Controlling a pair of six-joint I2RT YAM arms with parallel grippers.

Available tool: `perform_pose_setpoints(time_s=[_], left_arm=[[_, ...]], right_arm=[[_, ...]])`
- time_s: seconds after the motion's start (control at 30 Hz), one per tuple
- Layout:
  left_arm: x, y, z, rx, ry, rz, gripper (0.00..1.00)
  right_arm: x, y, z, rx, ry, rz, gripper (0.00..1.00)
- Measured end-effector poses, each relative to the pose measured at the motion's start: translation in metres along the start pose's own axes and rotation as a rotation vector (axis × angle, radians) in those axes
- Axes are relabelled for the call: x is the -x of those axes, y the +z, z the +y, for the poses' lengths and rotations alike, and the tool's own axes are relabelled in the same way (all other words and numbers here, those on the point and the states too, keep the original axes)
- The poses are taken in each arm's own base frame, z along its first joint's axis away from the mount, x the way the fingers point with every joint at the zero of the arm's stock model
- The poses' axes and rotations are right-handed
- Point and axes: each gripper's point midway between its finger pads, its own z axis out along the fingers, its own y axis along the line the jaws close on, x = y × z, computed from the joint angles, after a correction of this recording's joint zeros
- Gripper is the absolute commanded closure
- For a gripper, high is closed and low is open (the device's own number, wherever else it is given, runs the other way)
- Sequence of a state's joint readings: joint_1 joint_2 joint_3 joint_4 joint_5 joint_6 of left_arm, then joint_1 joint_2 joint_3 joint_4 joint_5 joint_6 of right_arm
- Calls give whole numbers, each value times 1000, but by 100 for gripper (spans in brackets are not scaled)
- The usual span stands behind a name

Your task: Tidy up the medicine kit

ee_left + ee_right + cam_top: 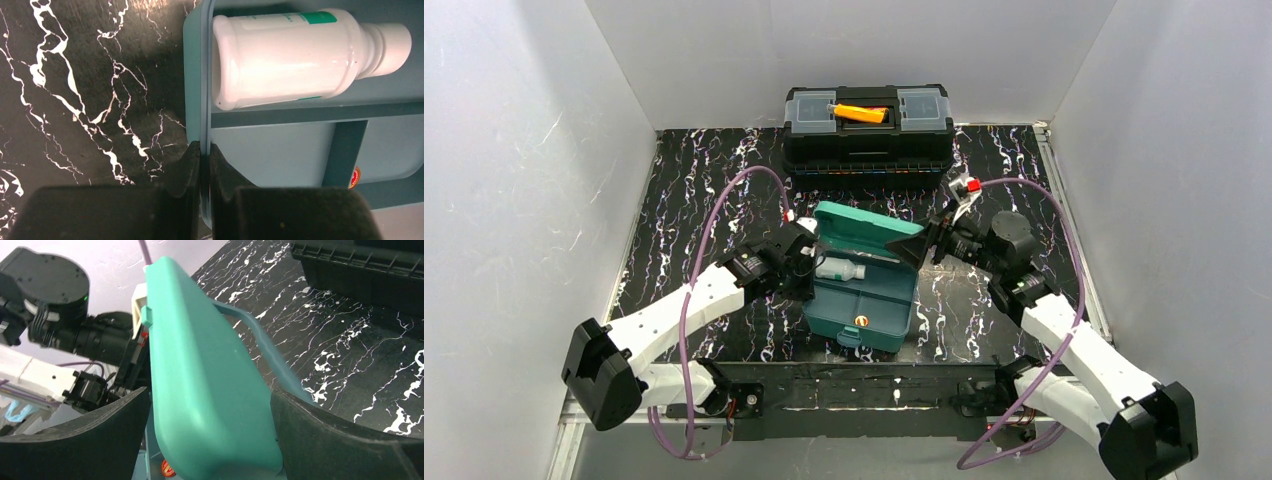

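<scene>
The teal medicine kit sits mid-table with its lid half raised. A white bottle lies in its back compartment and shows large in the left wrist view. My left gripper is shut on the kit's left wall, one finger outside and one inside. My right gripper straddles the lid's right end and is open. In the right wrist view the lid fills the gap between my right gripper's two fingers.
A black toolbox with an orange item on top stands at the back, just behind the kit, and also shows in the right wrist view. White walls enclose the black marbled table. The left arm's wrist is close beyond the lid.
</scene>
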State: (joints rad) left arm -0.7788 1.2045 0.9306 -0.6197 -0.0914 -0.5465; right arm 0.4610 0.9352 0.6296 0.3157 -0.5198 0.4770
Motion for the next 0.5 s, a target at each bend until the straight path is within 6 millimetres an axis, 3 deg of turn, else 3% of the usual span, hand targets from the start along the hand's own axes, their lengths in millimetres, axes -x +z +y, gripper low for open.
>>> perform_pose_setpoints(time_s=[0.1,0.27,0.5], left_arm=[[5,3,-2,-6,-13,-16,99],[9,3,-3,-11,-49,-40,65],[19,-8,-6,-64,-134,-147,42]], right_arm=[[-2,-6,8,15,-28,-11,5],[-8,-13,8,2,-48,-18,4],[-15,-16,11,1,-48,-15,4]])
